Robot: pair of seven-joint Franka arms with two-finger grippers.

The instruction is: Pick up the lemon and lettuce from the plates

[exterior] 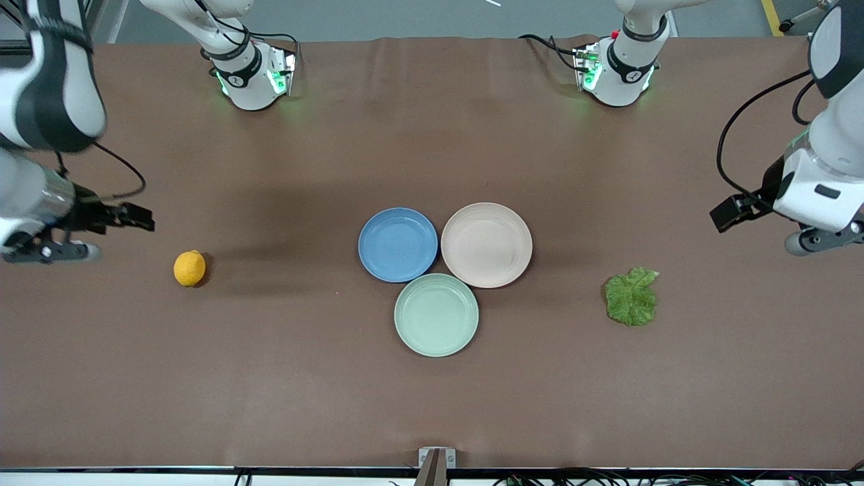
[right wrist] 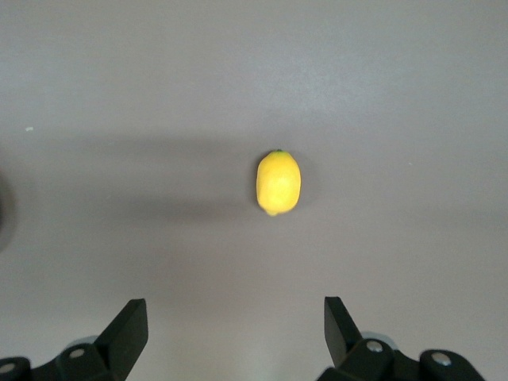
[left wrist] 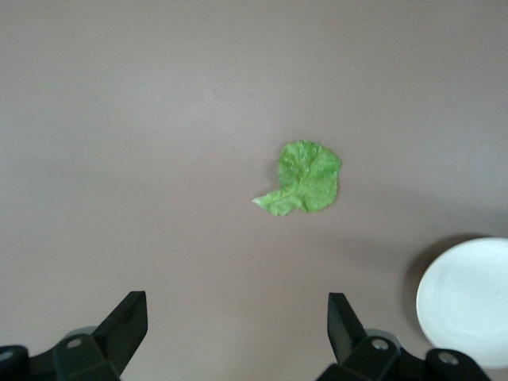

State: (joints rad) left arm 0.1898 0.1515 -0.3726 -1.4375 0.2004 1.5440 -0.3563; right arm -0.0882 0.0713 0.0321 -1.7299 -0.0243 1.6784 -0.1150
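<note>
The lemon (exterior: 190, 268) lies on the bare table toward the right arm's end, off any plate; it also shows in the right wrist view (right wrist: 279, 182). The lettuce (exterior: 632, 296) lies flat on the table toward the left arm's end and shows in the left wrist view (left wrist: 305, 178). The blue plate (exterior: 398, 244) and the beige-pink plate (exterior: 487, 244) sit empty at mid-table, touching each other. My right gripper (right wrist: 236, 317) is open and empty, high over the table beside the lemon. My left gripper (left wrist: 236, 317) is open and empty, high over the table beside the lettuce.
A mint-green plate (exterior: 437, 314), empty, sits nearer the front camera than the other two and touches both. The beige-pink plate's rim shows in the left wrist view (left wrist: 464, 302). The two arm bases stand along the table's edge farthest from the camera.
</note>
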